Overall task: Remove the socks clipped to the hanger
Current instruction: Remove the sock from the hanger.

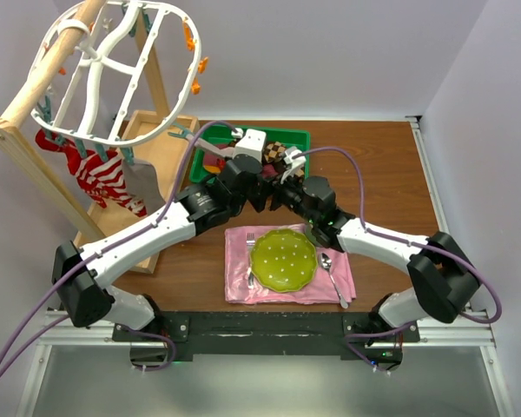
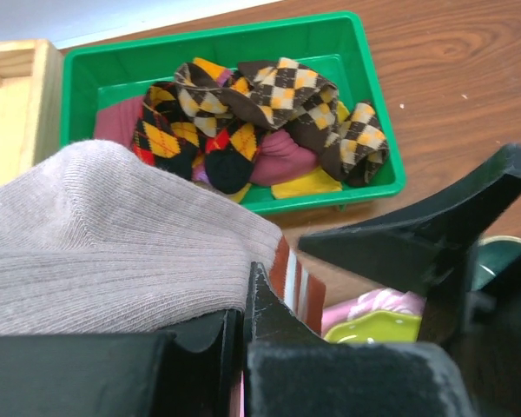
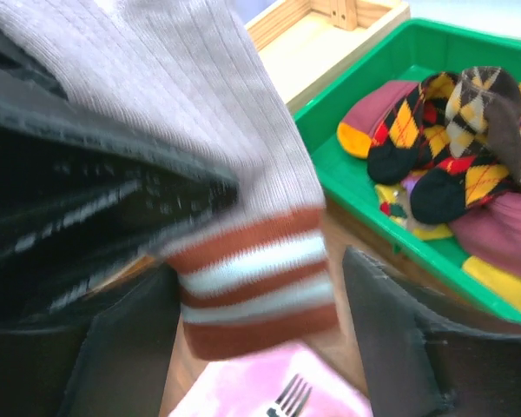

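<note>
Grey ribbed fabric sock (image 2: 113, 234) with a rust-and-white banded cuff, pinched in my left gripper (image 2: 252, 300) just short of the green plastic tray (image 2: 243, 43) ahead, which holds a pile of argyle, maroon and mustard socks (image 2: 260, 113). My right gripper (image 3: 260, 304) stands spread, the cuff hanging between its fingers. Step in hand, by my judgement: handing a still-clipped sock to my right gripper. The next move calls for closing my right gripper on the cuff and letting go with my left, so the sock can be freed from its clip, then fetching the red-and-white striped sock (image 1: 104, 178) clipped under the white plastic oval hanger (image 1: 130, 139), well off to my left gripper's left.
</note>
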`<action>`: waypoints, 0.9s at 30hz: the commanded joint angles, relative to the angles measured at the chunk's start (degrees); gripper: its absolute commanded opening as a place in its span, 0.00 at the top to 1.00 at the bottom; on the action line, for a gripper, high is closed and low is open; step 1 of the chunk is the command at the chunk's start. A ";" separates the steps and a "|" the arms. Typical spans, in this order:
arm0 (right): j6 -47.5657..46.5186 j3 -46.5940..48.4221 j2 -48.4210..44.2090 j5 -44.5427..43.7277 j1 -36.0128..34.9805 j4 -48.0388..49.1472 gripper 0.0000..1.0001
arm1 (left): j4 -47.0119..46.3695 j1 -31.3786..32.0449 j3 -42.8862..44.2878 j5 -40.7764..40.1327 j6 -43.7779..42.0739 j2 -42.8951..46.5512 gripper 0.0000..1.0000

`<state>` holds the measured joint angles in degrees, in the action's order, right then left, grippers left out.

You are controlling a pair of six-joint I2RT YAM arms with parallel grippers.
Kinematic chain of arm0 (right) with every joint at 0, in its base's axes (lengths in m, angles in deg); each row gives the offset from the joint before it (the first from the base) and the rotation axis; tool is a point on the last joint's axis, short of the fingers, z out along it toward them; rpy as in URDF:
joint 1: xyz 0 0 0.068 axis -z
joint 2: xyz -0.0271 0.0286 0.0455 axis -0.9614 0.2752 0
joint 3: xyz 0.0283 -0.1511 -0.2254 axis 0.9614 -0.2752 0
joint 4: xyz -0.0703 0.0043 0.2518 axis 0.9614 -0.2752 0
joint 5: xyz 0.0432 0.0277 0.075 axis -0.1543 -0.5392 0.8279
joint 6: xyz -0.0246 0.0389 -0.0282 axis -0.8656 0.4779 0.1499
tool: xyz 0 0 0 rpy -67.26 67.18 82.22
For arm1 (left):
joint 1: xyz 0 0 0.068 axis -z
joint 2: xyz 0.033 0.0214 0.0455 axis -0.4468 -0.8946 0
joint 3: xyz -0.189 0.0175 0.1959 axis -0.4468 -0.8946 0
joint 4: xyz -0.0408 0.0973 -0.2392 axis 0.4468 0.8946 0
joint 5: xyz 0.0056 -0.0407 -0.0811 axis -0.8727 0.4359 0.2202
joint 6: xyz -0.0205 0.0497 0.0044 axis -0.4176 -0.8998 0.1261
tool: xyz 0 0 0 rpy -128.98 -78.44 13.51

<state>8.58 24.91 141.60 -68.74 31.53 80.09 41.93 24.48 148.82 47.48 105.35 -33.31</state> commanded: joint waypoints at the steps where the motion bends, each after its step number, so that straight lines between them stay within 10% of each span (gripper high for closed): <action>1: 0.76 3.15 0.69 -2.33 -0.65 4.41 0.43 | -0.35 0.39 1.88 3.27 1.61 -0.59 1.00; 6: 0.49 3.68 0.61 -2.51 -0.57 1.52 0.89 | -0.79 0.39 0.83 3.71 1.69 0.46 1.00; 9: 0.14 3.68 0.43 -1.98 -0.57 0.03 1.00 | -1.84 0.39 -0.84 3.98 1.96 1.86 0.92; 14: -0.30 4.65 0.69 -0.75 -0.57 -2.53 1.00 | -3.34 0.39 -3.74 4.59 3.10 4.59 0.64; 27: 2.07 3.33 0.34 -6.98 -0.57 -1.04 1.00 | -2.99 0.48 -7.44 5.47 11.79 19.17 0.58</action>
<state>9.46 26.61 142.65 -71.93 30.85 76.84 40.20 24.61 141.89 52.49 112.56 -18.87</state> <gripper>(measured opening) 0.070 0.421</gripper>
